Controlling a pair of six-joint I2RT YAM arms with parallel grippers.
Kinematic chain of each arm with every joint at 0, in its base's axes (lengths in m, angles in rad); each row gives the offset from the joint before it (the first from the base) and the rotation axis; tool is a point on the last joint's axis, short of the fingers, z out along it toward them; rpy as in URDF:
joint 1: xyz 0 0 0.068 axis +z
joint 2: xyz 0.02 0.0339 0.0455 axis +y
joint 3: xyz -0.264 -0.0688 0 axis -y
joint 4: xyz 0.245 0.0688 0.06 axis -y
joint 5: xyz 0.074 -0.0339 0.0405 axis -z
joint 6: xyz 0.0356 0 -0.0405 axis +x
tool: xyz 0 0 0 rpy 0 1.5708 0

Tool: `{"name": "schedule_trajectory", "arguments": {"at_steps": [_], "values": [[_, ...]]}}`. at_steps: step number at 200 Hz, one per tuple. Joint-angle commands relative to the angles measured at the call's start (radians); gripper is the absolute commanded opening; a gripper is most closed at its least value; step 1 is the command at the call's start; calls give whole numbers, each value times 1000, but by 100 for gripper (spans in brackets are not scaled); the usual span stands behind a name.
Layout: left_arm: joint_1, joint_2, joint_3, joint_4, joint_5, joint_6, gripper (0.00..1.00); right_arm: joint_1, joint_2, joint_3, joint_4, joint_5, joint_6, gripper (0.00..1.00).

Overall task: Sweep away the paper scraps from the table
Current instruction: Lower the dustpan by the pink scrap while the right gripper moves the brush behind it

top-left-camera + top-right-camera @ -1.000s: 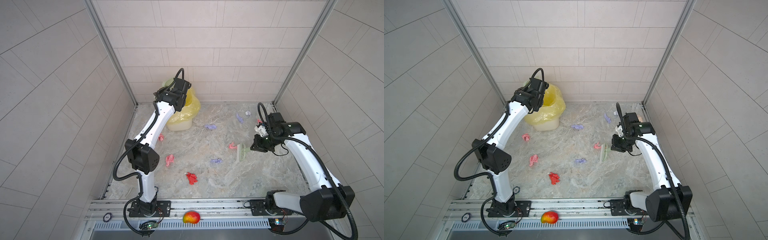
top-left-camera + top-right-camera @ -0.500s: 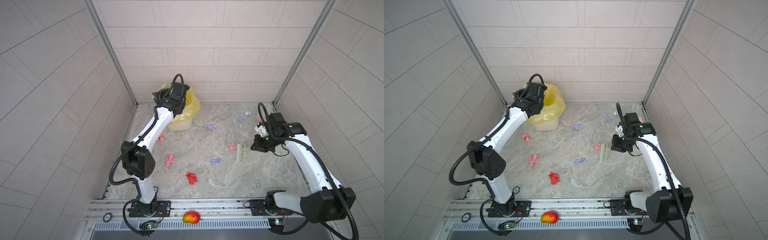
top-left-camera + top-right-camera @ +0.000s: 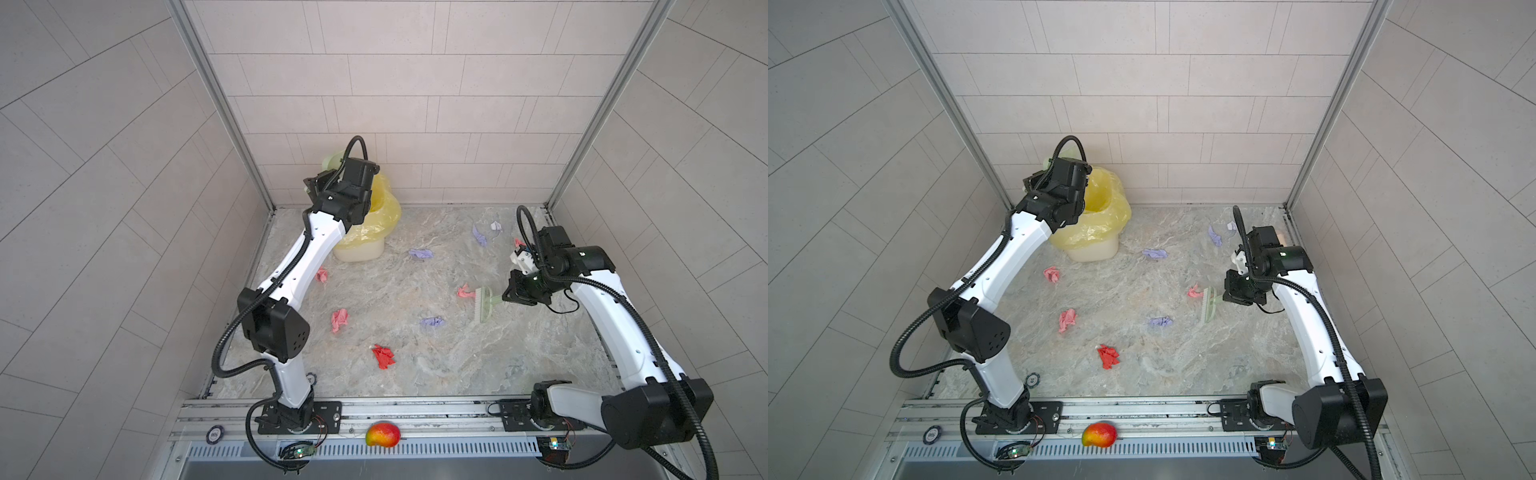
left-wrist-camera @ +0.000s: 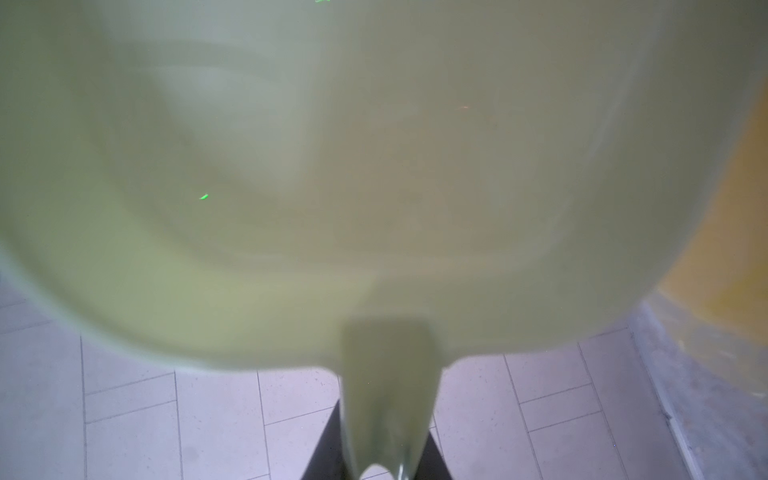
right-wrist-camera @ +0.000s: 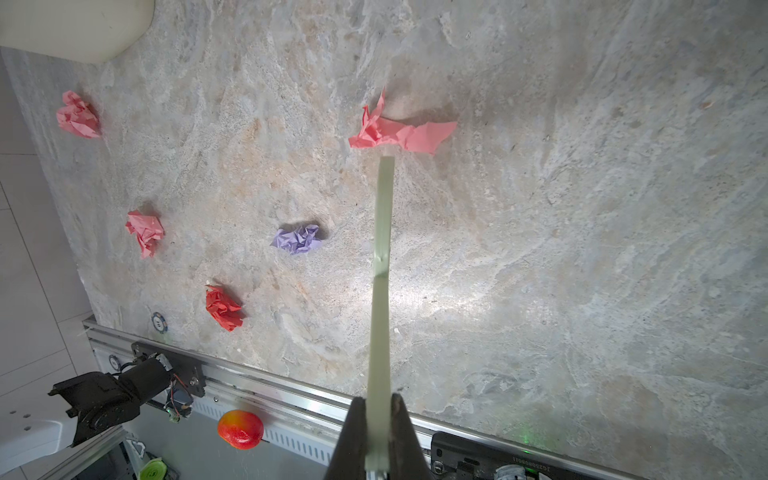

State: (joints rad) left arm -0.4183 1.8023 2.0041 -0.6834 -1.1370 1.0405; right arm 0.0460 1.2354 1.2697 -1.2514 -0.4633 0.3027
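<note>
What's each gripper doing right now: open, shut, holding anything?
Left gripper: closed on the pale green dustpan handle.
Right gripper: closed on the green brush handle.

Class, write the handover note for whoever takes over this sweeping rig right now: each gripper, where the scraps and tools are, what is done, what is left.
Left gripper: shut on the dustpan handle, pan held up by the yellow-bagged bin in the far left corner of the table.
Right gripper: shut on the brush, its head next to a pink scrap.
Paper scraps: nine visible, scattered over the table.
Done: both tools are in hand.
Left: sweep every scrap into the dustpan and tip it into the bin.
</note>
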Motion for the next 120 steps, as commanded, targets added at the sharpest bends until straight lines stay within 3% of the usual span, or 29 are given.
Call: {"name": "schedule_trajectory", "arguments": {"at_steps": [1,56,120], "values": [[-59,-23,110,-193,72,-283,0,5,-14,54,-44,68,-46,0],[-208,-79,107,-409,320,-647,0,5,4,131,-88,239,-116,0],[-308,-89,-57,-515,692,-917,0,39,43,126,-54,353,-136,0]]}}
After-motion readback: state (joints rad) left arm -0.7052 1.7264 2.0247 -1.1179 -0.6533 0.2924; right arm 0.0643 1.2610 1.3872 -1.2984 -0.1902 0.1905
